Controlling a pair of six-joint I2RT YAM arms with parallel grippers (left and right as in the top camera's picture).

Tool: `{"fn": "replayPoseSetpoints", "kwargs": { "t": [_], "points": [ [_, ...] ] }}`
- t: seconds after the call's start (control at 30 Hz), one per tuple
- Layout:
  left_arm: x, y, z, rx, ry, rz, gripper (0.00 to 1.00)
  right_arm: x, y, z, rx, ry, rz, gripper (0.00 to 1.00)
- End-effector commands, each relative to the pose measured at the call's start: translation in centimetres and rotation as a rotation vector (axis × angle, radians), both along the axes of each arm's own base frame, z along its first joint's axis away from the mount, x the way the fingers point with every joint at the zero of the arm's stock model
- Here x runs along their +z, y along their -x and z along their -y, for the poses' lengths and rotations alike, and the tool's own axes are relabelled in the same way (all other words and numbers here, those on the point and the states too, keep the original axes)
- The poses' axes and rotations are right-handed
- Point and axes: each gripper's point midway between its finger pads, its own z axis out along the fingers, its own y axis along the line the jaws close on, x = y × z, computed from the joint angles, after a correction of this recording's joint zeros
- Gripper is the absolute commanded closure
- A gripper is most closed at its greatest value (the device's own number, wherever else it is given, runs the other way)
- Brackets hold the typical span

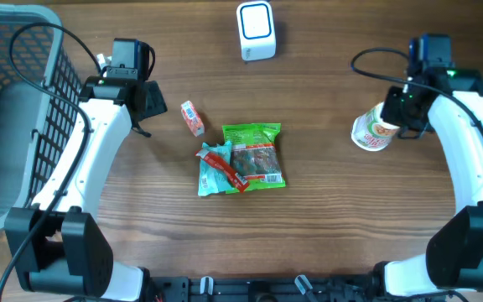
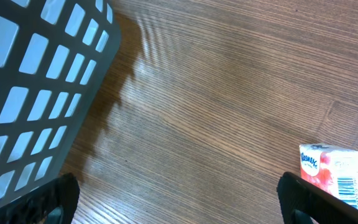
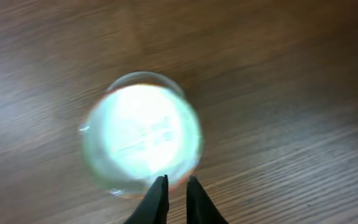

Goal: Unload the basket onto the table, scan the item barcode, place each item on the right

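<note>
A white barcode scanner stands at the back middle of the table. A noodle cup sits tilted at the right. In the right wrist view the cup is a blurred white lid, and my right gripper is pinched narrow on its near rim. My right gripper is at the cup's upper right side. My left gripper hovers wide open over bare wood, with a small red tissue pack just beyond its right finger. Seen from overhead, the left gripper is left of that pack.
A green snack bag and a blue-and-red packet lie together at the table's centre. A grey mesh basket fills the far left; its wall is close to my left gripper.
</note>
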Motion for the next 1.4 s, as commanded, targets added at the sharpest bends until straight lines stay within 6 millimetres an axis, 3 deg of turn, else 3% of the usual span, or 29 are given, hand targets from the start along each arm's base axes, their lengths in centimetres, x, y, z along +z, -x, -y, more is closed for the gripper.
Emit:
{"fn": "replayPoseSetpoints", "kwargs": {
  "t": [0.0,0.17,0.27,0.4,0.57,0.77,0.9,1.07,1.2,1.37],
  "points": [
    [0.2,0.0,-0.3,-0.003,-0.016,0.003,0.00,-1.9,0.9,1.0,-0.062,-0.018,-0.032,0.91],
    [0.2,0.0,-0.3,-0.003,-0.016,0.003,0.00,-3.7,0.4,1.6,-0.081,-0.055,0.009,0.96],
    [0.2,0.0,-0.3,-0.003,-0.016,0.003,0.00,-3.8,0.4,1.4,-0.081,-0.069,0.011,0.96],
    [0.2,0.0,-0.3,-0.003,-0.016,0.003,0.00,-3.0,-0.5,0.2,-0.012,-0.130,0.039,0.96],
    [0.2,0.0,-0.3,-0.003,-0.016,0.003,0.00,-1.1,-1.1,0.2,-0.007,-0.133,0.060,0.91],
    [0.2,0.0,-0.3,-0.003,-0.016,0.003,0.00,-0.9,-2.1,0.3,-0.003,-0.127,0.099,0.85],
    [0.2,0.0,-0.3,-0.003,-0.016,0.003,0.00,-1.8,-2.2,0.3,-0.005,-0.130,0.078,0.86],
    [0.3,0.0,-0.3,-0.002,-0.016,0.003,0.00,-4.0,-1.5,0.6,-0.019,-0.124,0.002,0.86],
    [0.2,0.0,-0.3,-0.003,-0.016,0.003,0.00,-4.2,0.4,2.7,-0.086,-0.028,-0.071,0.86],
    [0.2,0.0,-0.3,-0.003,-0.016,0.003,0.00,-4.5,3.0,4.3,-0.176,-0.037,-0.151,0.87]
  ]
}}
